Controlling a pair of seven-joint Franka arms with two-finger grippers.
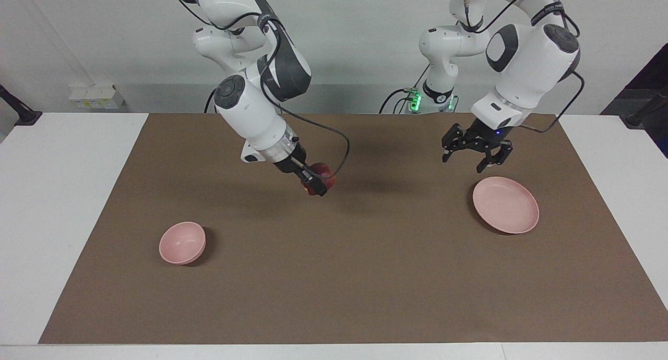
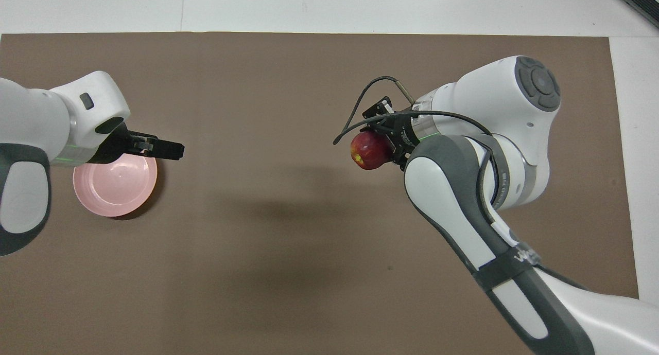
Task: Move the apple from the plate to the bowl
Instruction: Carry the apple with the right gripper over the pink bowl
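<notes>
My right gripper point(image 1: 316, 183) is shut on the dark red apple point(image 1: 322, 173) and holds it in the air over the middle of the brown mat. In the overhead view the apple point(image 2: 368, 150) shows a yellowish patch, held by the right gripper point(image 2: 383, 145). The pale pink bowl point(image 1: 182, 242) stands on the mat toward the right arm's end, farther from the robots than the apple; the right arm hides it in the overhead view. The flat pink plate point(image 1: 506, 205) lies empty toward the left arm's end. My left gripper point(image 1: 474, 156) is open and empty, over the plate's point(image 2: 114, 188) nearer edge.
The brown mat point(image 1: 365, 276) covers most of the white table point(image 1: 62, 193). A cable loops from the right wrist beside the apple. A white box point(image 1: 96, 96) sits at the wall, off the mat.
</notes>
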